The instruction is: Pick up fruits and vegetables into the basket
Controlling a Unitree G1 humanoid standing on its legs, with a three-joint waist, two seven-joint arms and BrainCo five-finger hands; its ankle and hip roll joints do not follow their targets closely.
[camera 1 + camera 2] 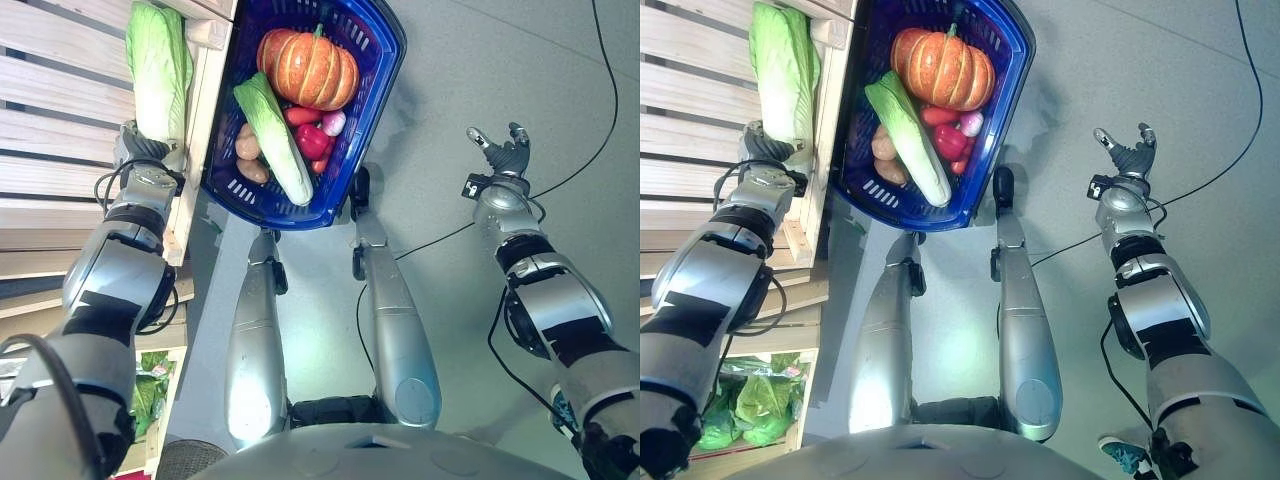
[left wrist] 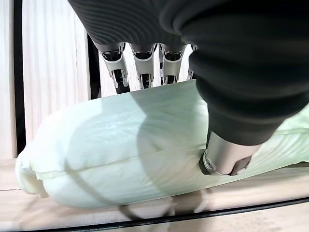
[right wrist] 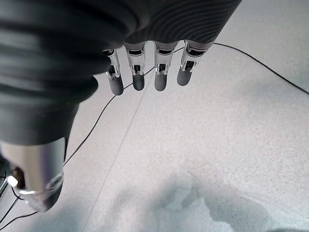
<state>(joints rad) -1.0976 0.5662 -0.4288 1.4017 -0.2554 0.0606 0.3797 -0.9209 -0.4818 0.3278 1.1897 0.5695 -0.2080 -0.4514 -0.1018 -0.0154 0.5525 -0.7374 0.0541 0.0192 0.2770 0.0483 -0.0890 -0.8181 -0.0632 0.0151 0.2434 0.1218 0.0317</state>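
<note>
Grey floor, with a pale slatted wooden shelf on the robot's left. The left hand rests on the near end of a napa cabbage lying on the shelf; fingers reach over its far side, thumb against the near side, a wrap-around hold. The blue basket beside the shelf holds a pumpkin, a second cabbage, potatoes and red vegetables. The right hand hangs open over the floor. Risk: gripped at one end, the long cabbage may droop and slip, or catch the basket rim.

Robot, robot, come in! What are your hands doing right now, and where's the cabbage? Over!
Left hand wrapped on the cabbage, on the wooden shelf. Right hand open, over the floor. Blue basket loaded, beside shelf. Nothing blocking.
</note>
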